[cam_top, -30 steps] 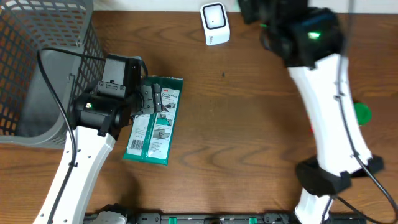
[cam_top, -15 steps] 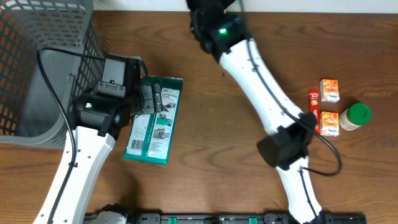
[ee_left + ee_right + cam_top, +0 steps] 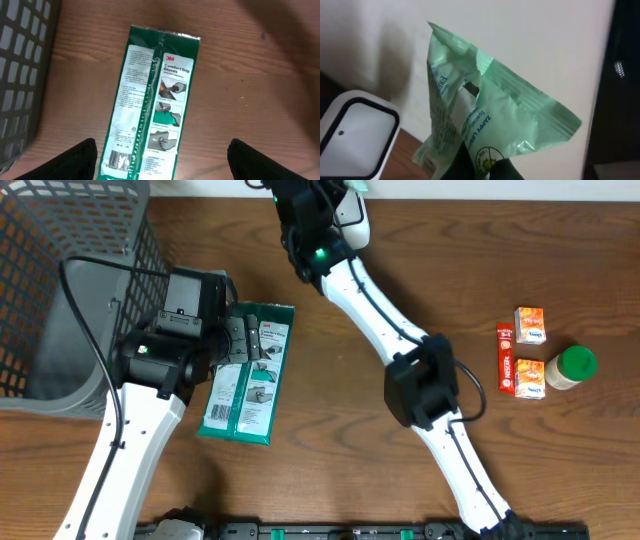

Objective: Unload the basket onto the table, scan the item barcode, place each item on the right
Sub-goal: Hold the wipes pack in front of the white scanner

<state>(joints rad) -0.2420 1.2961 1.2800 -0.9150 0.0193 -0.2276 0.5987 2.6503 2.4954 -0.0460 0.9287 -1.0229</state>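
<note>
Overhead: the white scanner (image 3: 354,218) sits at the far edge of the tabletop (image 3: 400,480), partly covered by the right arm (image 3: 365,295), which reaches up to it. A green glove pack (image 3: 248,375) lies flat well to the near left of the scanner, under the left arm (image 3: 150,380). A grey basket (image 3: 60,270) stands further left. Two orange boxes (image 3: 528,325) and a green-lidded jar (image 3: 571,367) stand well to the scanner's near right. Left wrist: the left gripper (image 3: 162,145) hangs above the glove pack with its jaws spread wide to either side, holding nothing; the pack's printed face is up. Right wrist: the right gripper (image 3: 482,169) is clamped tight on the lower end of a pale green pouch (image 3: 485,120), held upright just beside and above the scanner's window against a pale wall (image 3: 545,45).
</note>
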